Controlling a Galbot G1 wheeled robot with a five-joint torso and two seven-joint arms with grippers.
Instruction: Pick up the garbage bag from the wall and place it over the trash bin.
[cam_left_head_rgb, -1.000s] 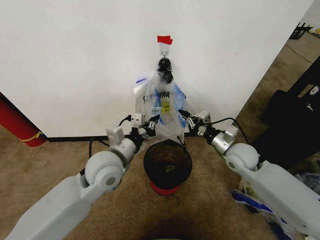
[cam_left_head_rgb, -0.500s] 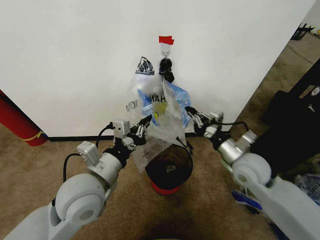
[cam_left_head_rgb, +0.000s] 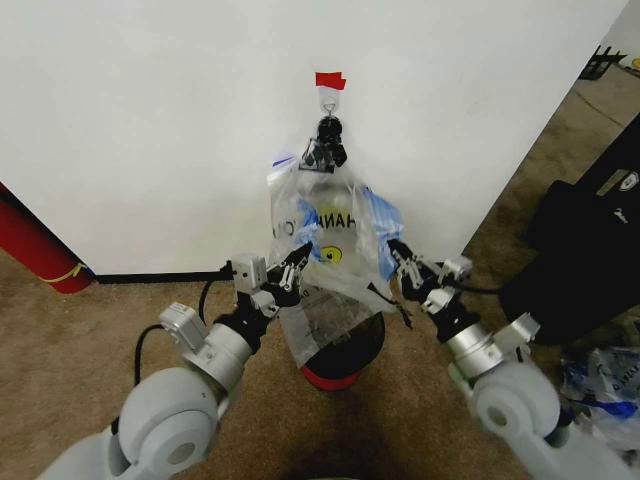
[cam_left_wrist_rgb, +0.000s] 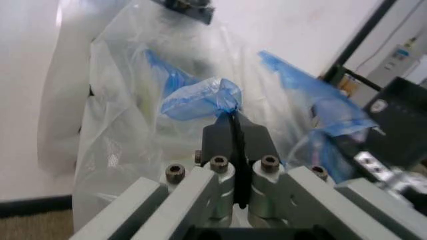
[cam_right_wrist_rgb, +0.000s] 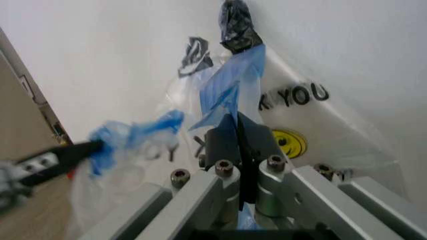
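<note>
The garbage bag (cam_left_head_rgb: 335, 235), translucent with black lettering and a yellow smiley face, is held up between my grippers by the white wall (cam_left_head_rgb: 150, 130), off the black clip (cam_left_head_rgb: 328, 142) under a small hook (cam_left_head_rgb: 327, 100) and a red tape patch (cam_left_head_rgb: 329, 79). Its lower part is stretched out over the black mesh trash bin (cam_left_head_rgb: 352, 352), hiding the bin's near left rim. My left gripper (cam_left_head_rgb: 297, 260) is shut on a blue handle (cam_left_wrist_rgb: 200, 97) at the bag's left side. My right gripper (cam_left_head_rgb: 396, 257) is shut on the blue handle (cam_right_wrist_rgb: 230, 82) at the bag's right side.
A large red cylinder with a yellow band (cam_left_head_rgb: 35, 250) leans by the wall at far left. A black case (cam_left_head_rgb: 585, 240) stands at right, with loose plastic bags (cam_left_head_rgb: 608, 375) on the brown carpet beside it. A black baseboard (cam_left_head_rgb: 150, 276) runs along the wall.
Both arms have drawn back toward me and the grippers now sit higher than half a second ago. The bag is spread wider between them and drapes down over the bin.
</note>
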